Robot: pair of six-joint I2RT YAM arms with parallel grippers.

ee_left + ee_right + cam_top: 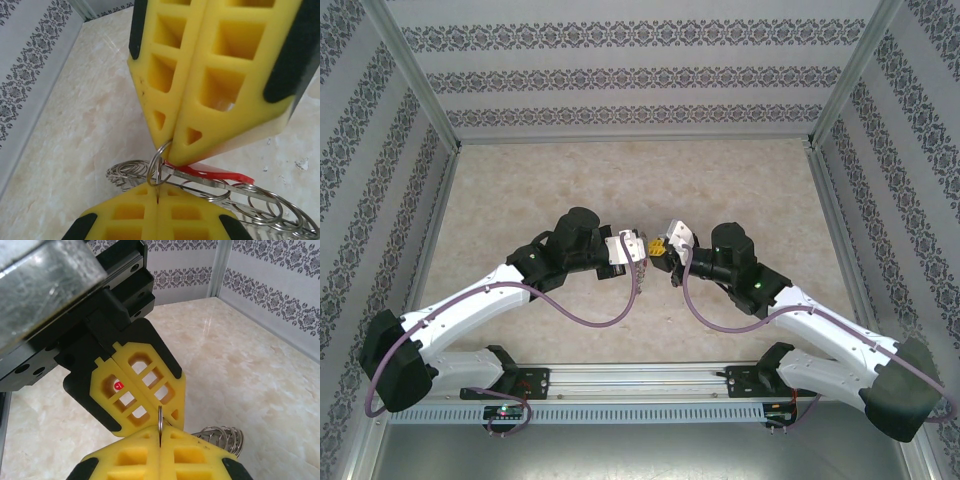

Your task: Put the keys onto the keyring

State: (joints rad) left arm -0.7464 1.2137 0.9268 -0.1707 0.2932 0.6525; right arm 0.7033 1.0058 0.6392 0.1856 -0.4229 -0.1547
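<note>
Both grippers meet mid-table. In the left wrist view my left gripper (pixel 157 192) is shut from below on the keyring. My right gripper (pixel 172 147) is shut on a small plain split ring from above. A red-headed key (pixel 215 174) lies flat by that ring, its silver blade crossing the bumpy, coil-like keyring (pixel 270 210) beneath. In the right wrist view the right gripper (pixel 160 437) pinches the split ring (pixel 160 420) edge-on against the left gripper (pixel 165 412), with the keyring (pixel 222 437) beside them. From above, left gripper (pixel 638 250) and right gripper (pixel 665 252) touch.
The beige marble-patterned tabletop (pixel 620 180) spreads around the grippers. Patterned walls (pixel 620 75) and metal posts (pixel 415 75) close in three sides. A purple cable (pixel 605 318) loops from the left arm, and a rail (pixel 640 380) runs along the near edge.
</note>
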